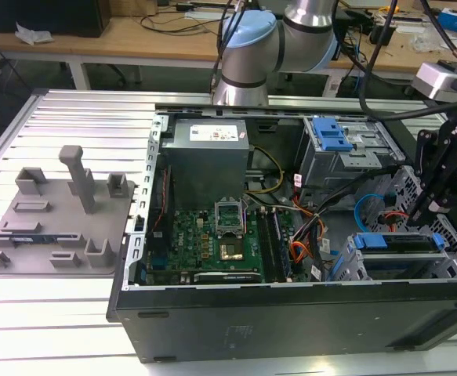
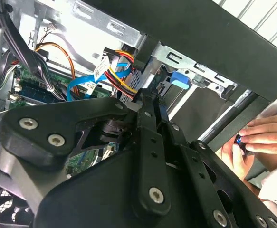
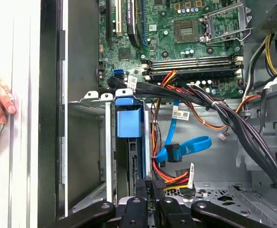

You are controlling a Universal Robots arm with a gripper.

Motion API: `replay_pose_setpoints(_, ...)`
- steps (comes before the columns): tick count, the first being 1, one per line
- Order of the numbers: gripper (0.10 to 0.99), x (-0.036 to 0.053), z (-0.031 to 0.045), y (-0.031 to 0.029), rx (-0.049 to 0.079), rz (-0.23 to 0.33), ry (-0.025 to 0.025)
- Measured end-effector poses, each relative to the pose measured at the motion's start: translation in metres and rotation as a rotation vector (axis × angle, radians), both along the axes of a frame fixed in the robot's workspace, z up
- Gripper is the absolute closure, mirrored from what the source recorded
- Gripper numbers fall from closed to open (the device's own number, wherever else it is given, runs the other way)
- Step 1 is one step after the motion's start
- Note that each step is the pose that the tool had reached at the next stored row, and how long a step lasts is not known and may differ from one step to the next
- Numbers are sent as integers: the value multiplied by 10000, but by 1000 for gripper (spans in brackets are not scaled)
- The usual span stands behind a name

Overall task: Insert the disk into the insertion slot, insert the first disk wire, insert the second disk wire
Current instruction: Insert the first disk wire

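The disk (image 3: 128, 121) sits in the insertion slot (image 3: 108, 152), near side of the case, at the exterior view's right. I see my gripper (image 3: 149, 185) clenched just beside it, against the coloured wires (image 3: 174, 179).

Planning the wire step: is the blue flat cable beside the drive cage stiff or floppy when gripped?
The blue cable is probably springy, not limp; it holds an open curl unsupported in the first wrist view. Likely light, being thin and flat. It crosses the red-and-yellow wires, so a pull may snag.
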State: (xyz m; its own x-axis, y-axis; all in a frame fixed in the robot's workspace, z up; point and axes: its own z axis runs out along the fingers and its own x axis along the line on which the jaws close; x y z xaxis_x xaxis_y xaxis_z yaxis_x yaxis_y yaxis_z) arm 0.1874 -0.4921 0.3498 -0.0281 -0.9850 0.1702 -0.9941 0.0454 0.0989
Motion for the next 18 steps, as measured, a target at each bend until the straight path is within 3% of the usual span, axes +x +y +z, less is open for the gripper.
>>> replay_pose_setpoints(3, 922, -8, 0, -10, -1, -3, 0)
replay_pose_setpoints(8, 922, -30, 0, -91, -1, 1, -11)
replay_pose_setpoints(10, 922, -32, 0, -93, -1, 0, -177)
replay_pose_setpoints(12, 922, -38, 1, -93, 3, 0, -404)
replay_pose_setpoints(13, 922, -42, 1, -93, 6, 0, -475)
replay_pose_setpoints(14, 922, -45, 1, -93, 6, 0, -494)
replay_pose_setpoints(18, 922, -57, 16, -73, 4, 1, -495)
